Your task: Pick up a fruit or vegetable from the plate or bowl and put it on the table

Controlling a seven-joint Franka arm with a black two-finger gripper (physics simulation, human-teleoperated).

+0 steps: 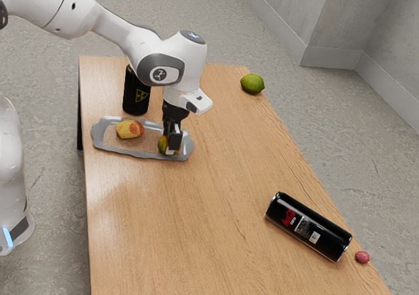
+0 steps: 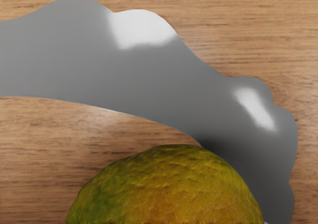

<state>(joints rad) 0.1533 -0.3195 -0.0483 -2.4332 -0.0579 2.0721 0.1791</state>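
My gripper [image 1: 173,142] is down at the right end of the grey, wavy-rimmed tray [image 1: 124,152] in the exterior view, pointing downward. Right at it is a green-and-orange citrus fruit [image 1: 163,145], partly hidden behind the gripper. A yellow-and-red fruit [image 1: 129,129] lies toward the tray's other end. In the wrist view, the mottled top of the citrus fruit [image 2: 166,189] rises at the lower edge, beside the curved tray rim [image 2: 149,77]. How the gripper stands on the citrus fruit is hidden.
A black can [image 1: 136,92] stands upright behind the tray. Near the table's far right edge lies a green lime [image 1: 252,84]. Another black can [image 1: 308,226] lies on its side at the exterior view's lower right, with a small red fruit [image 1: 362,257] beyond its end. The wooden table [image 1: 170,229] stretches toward the front.
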